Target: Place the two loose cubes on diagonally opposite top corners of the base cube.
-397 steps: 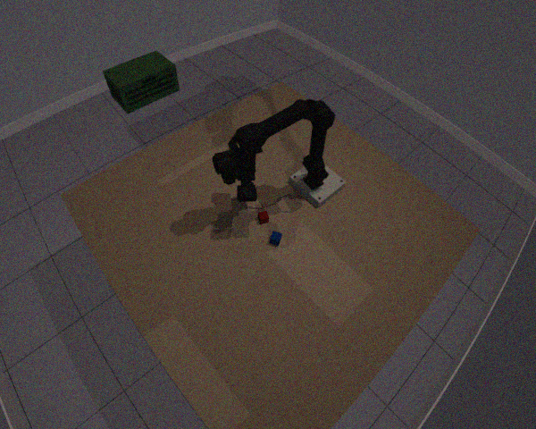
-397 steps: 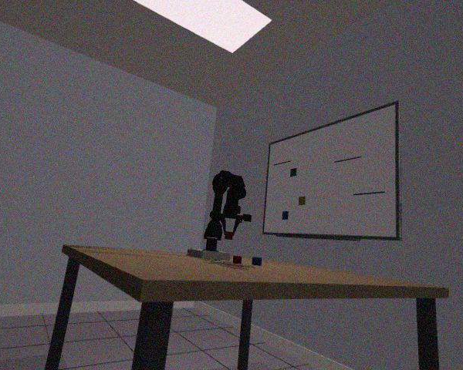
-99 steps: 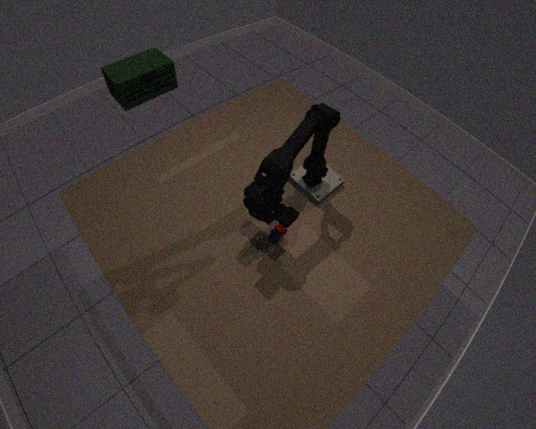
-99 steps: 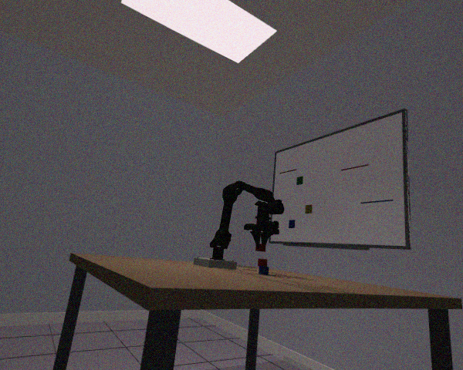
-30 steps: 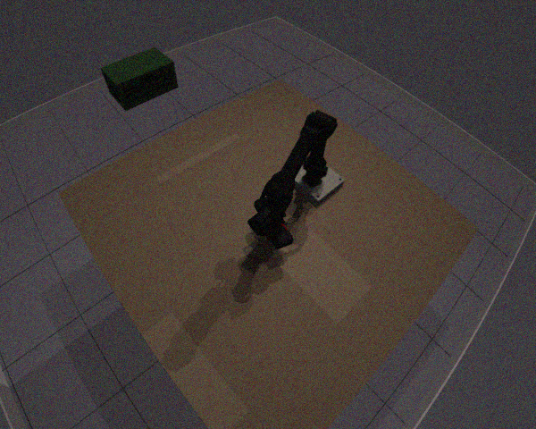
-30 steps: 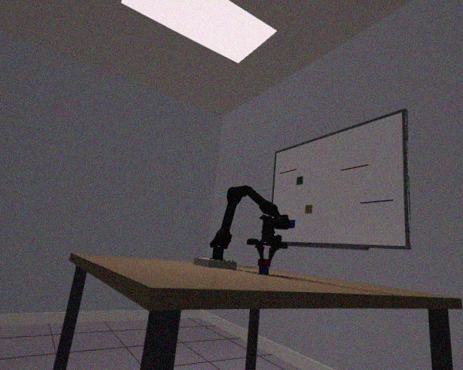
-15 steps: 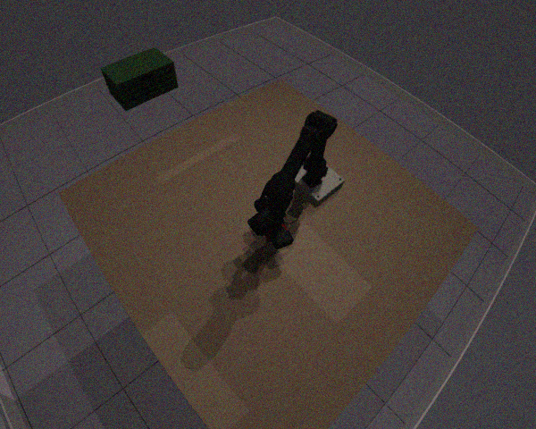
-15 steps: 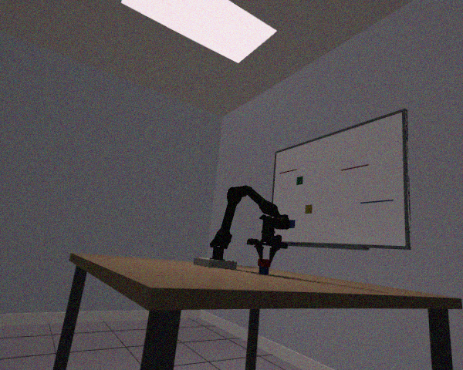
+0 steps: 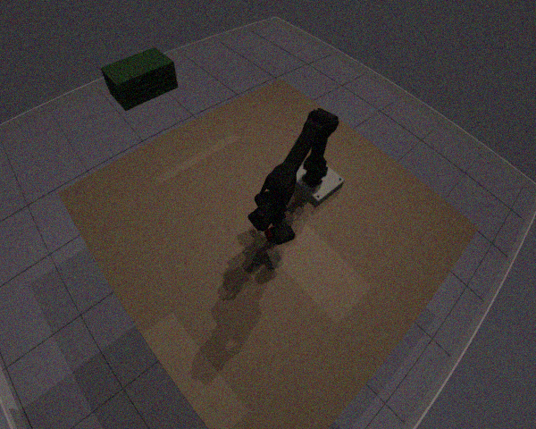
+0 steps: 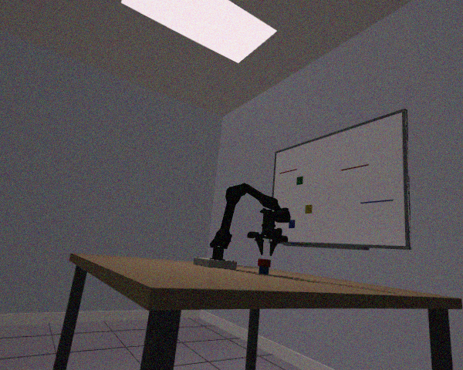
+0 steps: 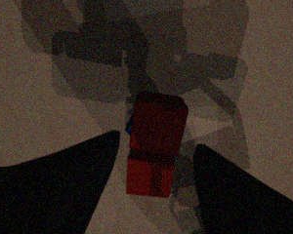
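The base cube is blue [image 10: 263, 270] and stands on the table; a small blue part [image 11: 130, 127] shows at the left in the wrist view. Two red cubes rest on it at one level, seen as one red block [image 10: 264, 263] in the exterior view. In the wrist view one is darker [image 11: 158, 128] and the other brighter [image 11: 148, 176], with a dark strip between them; the exact gap cannot be told. A bit of red [image 9: 269, 233] shows beneath the arm. My gripper [image 10: 266, 254] [image 11: 157, 145] is open and empty just above the red cubes, its fingers clear of both sides.
The arm's pale base plate [image 9: 328, 187] [image 10: 207, 261] stands on the wooden table [image 9: 204, 194] [image 10: 163, 274]. A dark green box [image 9: 141, 76] lies beyond the table. A whiteboard [image 10: 327, 179] hangs on the wall behind the arm. Shadows of the arm fall around the cubes.
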